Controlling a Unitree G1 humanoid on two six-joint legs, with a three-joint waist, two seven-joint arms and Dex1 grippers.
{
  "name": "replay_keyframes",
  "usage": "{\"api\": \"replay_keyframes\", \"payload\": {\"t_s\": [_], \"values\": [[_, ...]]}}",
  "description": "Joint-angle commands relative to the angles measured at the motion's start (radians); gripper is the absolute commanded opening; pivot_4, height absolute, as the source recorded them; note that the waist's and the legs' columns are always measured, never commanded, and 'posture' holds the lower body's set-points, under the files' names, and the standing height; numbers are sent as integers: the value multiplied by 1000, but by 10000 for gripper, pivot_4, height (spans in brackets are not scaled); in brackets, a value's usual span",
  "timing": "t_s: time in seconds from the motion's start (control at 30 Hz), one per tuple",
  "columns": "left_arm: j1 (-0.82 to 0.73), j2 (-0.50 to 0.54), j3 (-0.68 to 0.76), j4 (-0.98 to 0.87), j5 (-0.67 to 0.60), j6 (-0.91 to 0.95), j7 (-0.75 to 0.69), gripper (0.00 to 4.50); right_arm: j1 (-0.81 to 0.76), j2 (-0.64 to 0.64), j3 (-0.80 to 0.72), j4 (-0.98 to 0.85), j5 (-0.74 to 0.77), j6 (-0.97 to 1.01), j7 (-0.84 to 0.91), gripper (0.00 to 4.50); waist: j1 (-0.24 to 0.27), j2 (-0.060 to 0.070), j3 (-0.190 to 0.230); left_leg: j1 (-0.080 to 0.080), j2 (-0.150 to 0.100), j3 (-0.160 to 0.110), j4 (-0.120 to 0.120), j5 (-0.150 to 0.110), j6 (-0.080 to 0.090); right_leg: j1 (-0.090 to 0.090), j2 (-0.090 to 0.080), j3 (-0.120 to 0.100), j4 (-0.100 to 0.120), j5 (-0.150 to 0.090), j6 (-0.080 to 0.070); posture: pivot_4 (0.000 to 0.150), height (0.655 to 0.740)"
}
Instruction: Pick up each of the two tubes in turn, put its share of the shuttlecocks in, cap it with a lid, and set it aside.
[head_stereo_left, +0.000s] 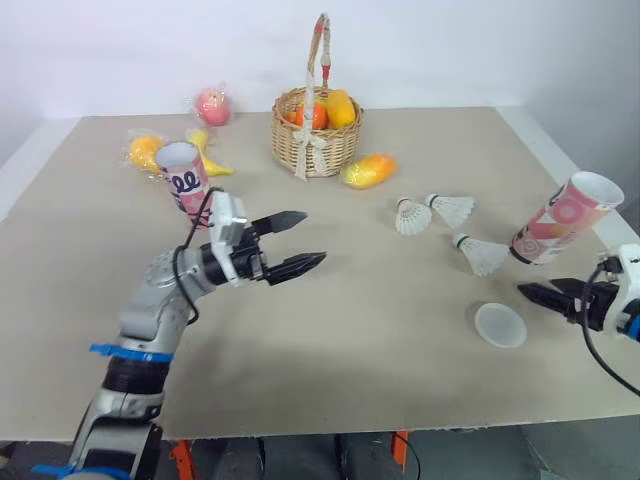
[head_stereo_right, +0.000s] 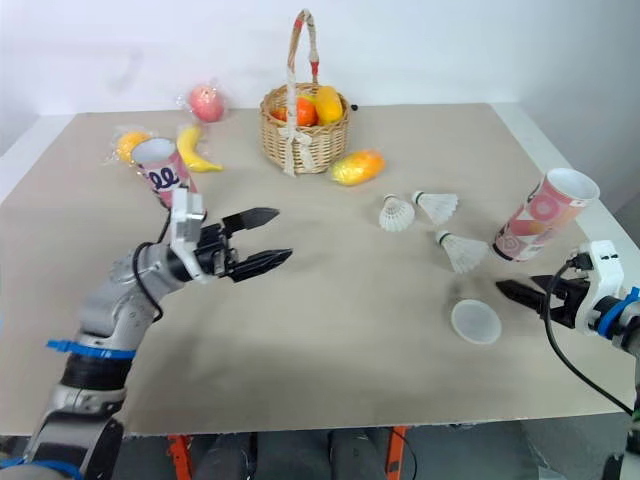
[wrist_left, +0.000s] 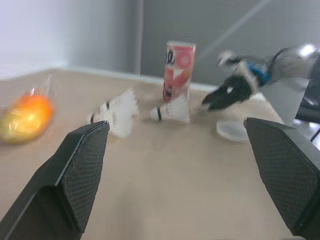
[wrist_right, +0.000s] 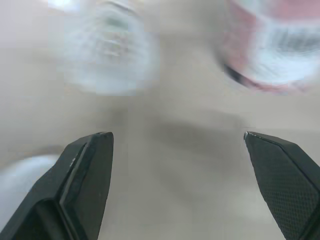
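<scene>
Your left hand (head_stereo_left: 313, 237) and right hand (head_stereo_left: 533, 290) are both open and empty. The right one sits near the pink tube (head_stereo_left: 565, 218) at the counter's (head_stereo_left: 380, 340) right side. I think grabbing it comes next: close gently around its middle, so it won't tip.

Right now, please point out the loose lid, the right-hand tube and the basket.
Loose lid (head_stereo_left: 500, 325): left eye view, its centre.
Right-hand tube (head_stereo_left: 560, 224): left eye view, mid wall.
Basket (head_stereo_left: 340, 148): left eye view, front wall.
</scene>
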Motion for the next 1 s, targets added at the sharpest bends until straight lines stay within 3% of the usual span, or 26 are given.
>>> {"api": "replay_keyframes", "payload": {"t_s": [0.03,0.27,0.5,0.73,0.87,1.0], "values": [[54,22,65,-87,-13,24,84,45000,21,-24,-71,-251,111,10,66,44607,-1,0,0,0,0,0,0,0,0,0,0,0,0,0,0,1500,7400],[224,48,235,-210,-34,86,301,45000,-121,111,190,-518,172,23,38,44607,-6,-5,2,2,2,0,1,1,0,0,2,0,0,6,-1,1500,7400],[414,55,316,-312,44,65,466,45000,-346,349,389,-366,92,-55,-40,44607,12,-6,3,-2,1,0,0,3,-4,-1,0,0,-6,8,1,1500,7400],[392,46,267,-241,181,-20,566,45000,-408,481,475,-298,15,-124,-104,44607,31,-6,3,-4,1,0,-3,3,-4,-3,0,0,-6,8,0,1500,7400],[303,6,281,-150,229,-8,685,45000,-399,543,486,-328,5,-132,-165,44607,31,-6,3,-4,1,0,-4,3,-4,-3,0,0,-6,8,0,1500,7400],[217,16,264,-67,244,6,699,45000,-370,565,489,-375,4,-124,-205,44607,31,-6,3,-3,1,0,-4,4,-5,-3,1,0,-6,8,0,1500,7400]]}}
